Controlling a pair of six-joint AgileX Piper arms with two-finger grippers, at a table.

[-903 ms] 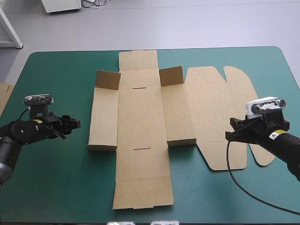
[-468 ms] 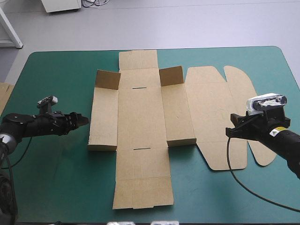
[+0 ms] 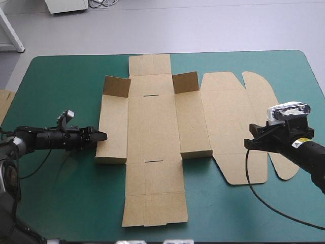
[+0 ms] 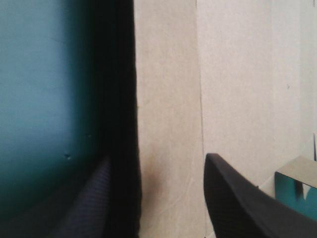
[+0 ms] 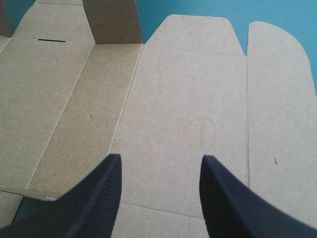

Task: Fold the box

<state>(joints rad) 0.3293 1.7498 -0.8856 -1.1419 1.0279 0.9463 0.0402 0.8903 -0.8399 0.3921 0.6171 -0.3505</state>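
Observation:
The brown box [image 3: 152,127] lies as a cut sheet on the teal-green cover, mostly flat. Two small flaps [image 3: 185,82] stand up at its far corners. My left gripper [image 3: 99,136] reaches low across the table to the outer edge of the box's left panel. In the left wrist view the left gripper [image 4: 156,163] is open, and the box [image 4: 168,109] has its edge running between the fingers. My right gripper [image 3: 252,143] hovers over the lid panel on the right. The right gripper [image 5: 159,161] is open above the box [image 5: 198,99], holding nothing.
An edge of more brown board [image 3: 4,104] shows at the table's left edge. Teal-green cover [image 3: 66,203] lies bare left of the box and along the near edge on both sides.
My left arm has stretched out and dropped low, and its gripper has travelled right to the box's left edge. The right arm has hardly moved. The box lies as before.

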